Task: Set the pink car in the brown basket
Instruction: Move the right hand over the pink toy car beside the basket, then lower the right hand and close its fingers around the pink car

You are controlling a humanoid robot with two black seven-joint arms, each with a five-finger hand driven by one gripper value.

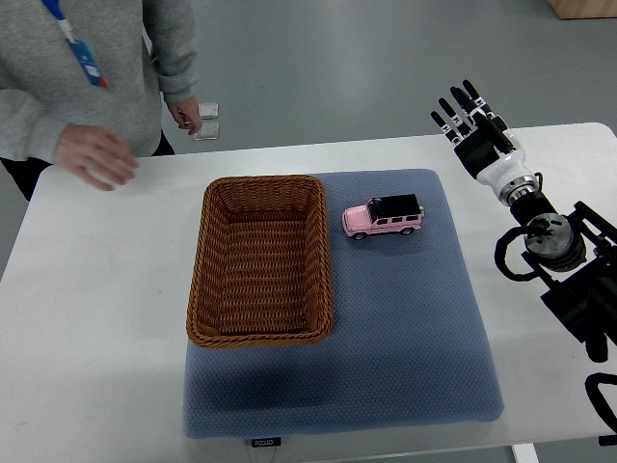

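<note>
A small pink car [383, 217] with a black roof stands on the blue-grey mat [405, 328], just right of the brown wicker basket [214, 253]. The basket is rectangular and holds nothing. My right hand [469, 121] hovers at the table's far right, above and right of the car, with its black fingers [455, 106] spread and nothing in them. A clear gap separates the hand from the car. My left arm does not show.
A person in a grey sweater stands behind the table at the top left, one hand [94, 156] hovering over the table's far-left corner. The white table [87, 328] extends around the mat. Two small clear items [205, 122] lie on the floor beyond.
</note>
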